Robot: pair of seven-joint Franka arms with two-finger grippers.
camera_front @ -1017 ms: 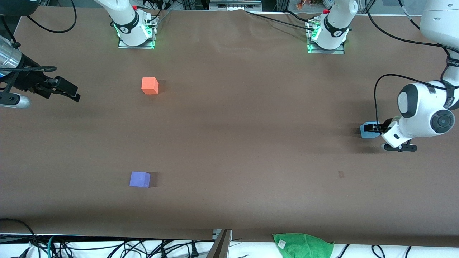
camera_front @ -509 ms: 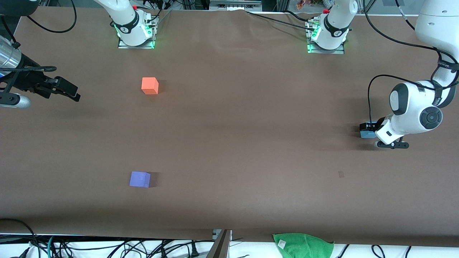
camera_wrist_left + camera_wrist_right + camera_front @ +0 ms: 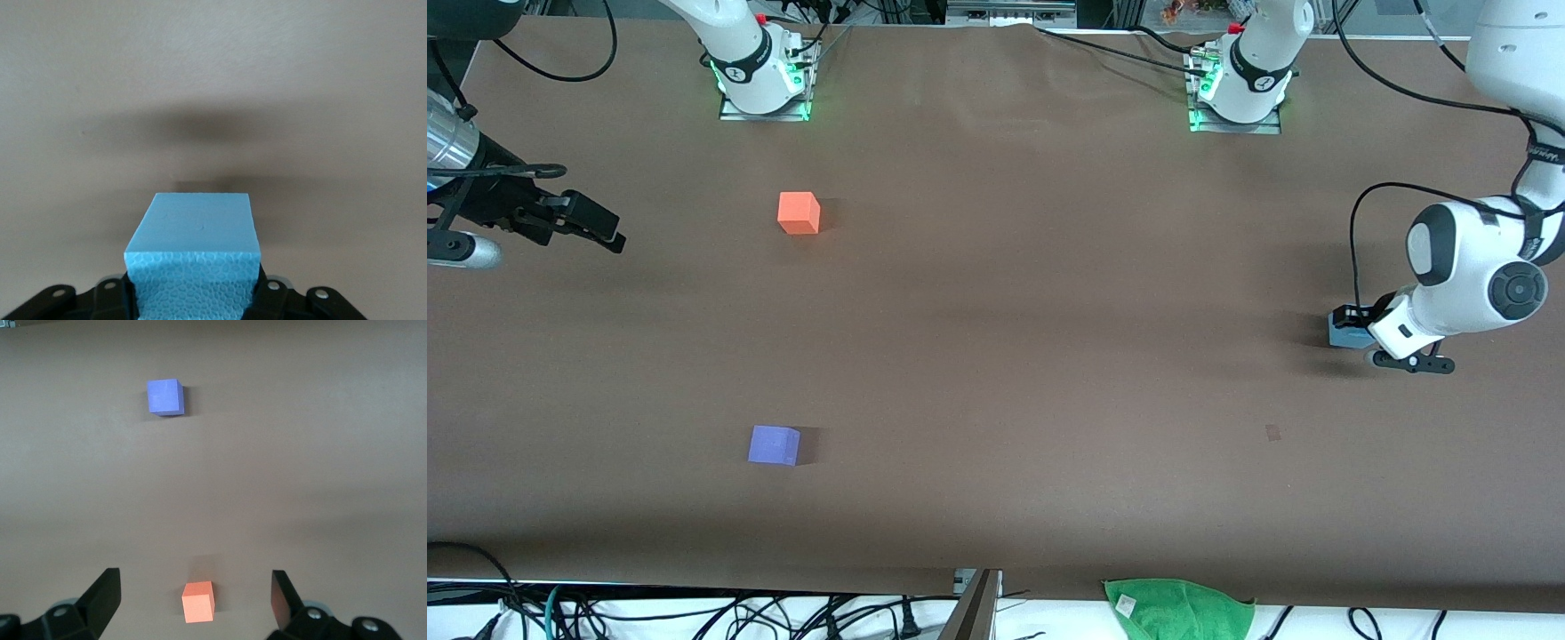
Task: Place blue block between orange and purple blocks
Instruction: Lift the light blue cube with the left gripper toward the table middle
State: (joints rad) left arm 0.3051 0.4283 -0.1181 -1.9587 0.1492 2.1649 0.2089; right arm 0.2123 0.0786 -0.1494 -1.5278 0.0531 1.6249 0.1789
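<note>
Sky-blue matte foam cube [image 3: 192, 257] clamped in left gripper [image 3: 1352, 325] at the left arm's end, target gap between orange-red cube [image 3: 799, 213] and violet-purple cube [image 3: 774, 445] toward nine o'clock; right gripper [image 3: 596, 227] spread, waiting.

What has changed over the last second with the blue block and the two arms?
The left gripper swung slightly toward the right arm's end, then back, and has only just closed on the blue block. The orange block, purple block and the waiting, open right gripper have not moved.
</note>
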